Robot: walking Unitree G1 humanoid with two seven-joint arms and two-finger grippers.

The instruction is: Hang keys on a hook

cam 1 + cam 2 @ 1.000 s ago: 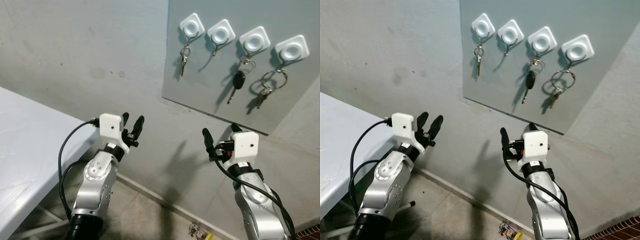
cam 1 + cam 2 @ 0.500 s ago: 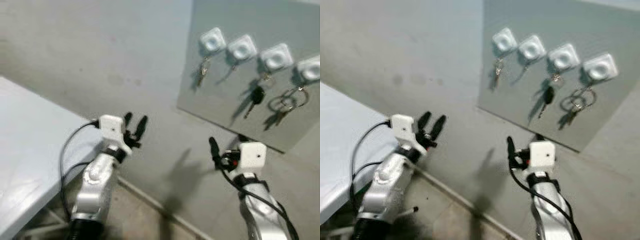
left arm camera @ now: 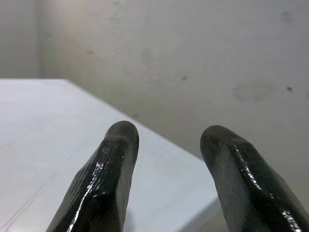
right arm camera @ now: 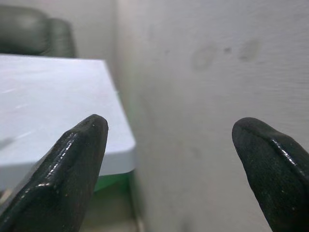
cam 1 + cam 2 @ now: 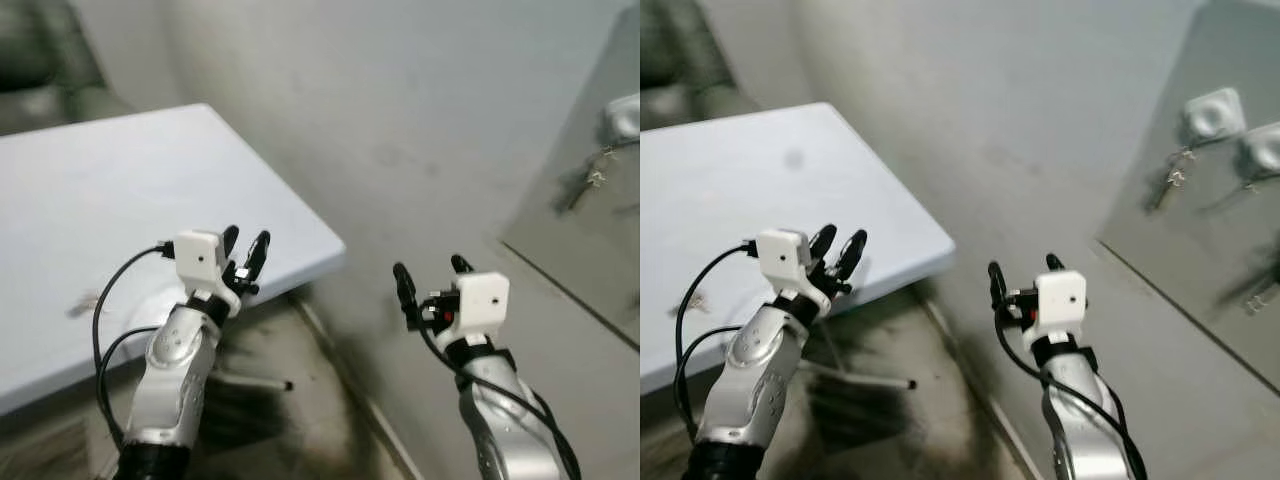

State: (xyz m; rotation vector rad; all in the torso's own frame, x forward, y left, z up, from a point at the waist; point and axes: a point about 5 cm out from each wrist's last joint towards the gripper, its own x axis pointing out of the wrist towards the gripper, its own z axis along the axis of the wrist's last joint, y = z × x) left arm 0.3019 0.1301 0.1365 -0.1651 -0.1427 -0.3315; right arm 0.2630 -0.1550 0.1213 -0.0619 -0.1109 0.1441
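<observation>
Here keys (image 5: 1172, 176) hang lengthwise down from a hook (image 5: 1212, 112).

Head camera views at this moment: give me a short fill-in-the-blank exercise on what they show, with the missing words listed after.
1. Both the left gripper and the right gripper have their fingers ____ and hold nothing.
2. The white table lies on the robot's ____ side.
3. The grey board with white hooks hangs on the ____.
4. A key hangs from one ____.

Missing words: open; left; wall; hook
</observation>
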